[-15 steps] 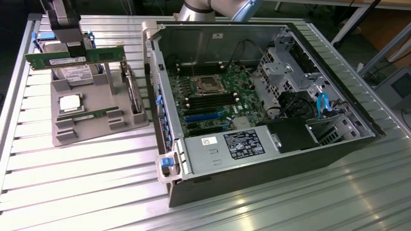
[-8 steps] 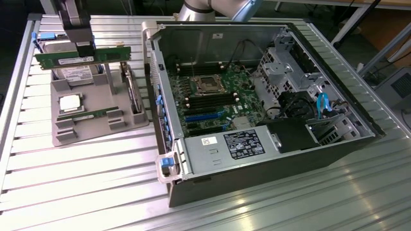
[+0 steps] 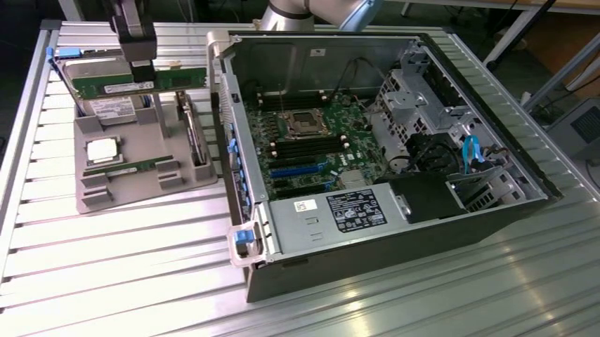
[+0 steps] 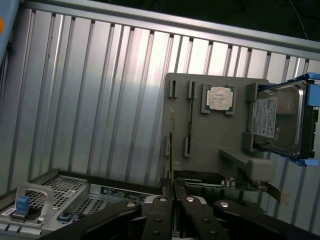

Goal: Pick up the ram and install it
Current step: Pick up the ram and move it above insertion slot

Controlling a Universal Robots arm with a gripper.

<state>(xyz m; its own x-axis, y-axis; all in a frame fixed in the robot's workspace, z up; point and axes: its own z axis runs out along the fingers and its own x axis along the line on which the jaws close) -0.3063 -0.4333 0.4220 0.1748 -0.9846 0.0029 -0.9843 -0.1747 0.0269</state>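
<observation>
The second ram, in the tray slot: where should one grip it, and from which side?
The middle of its upper long edge, from above, clamping the flat faces: the second ram seems to stand on edge in the gray tray, with slot posts at both ends.

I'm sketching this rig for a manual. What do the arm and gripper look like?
The arm is made of silver-grey, rounded segments. The gripper is black, with linked fingers pinned by round silver bolts.
</observation>
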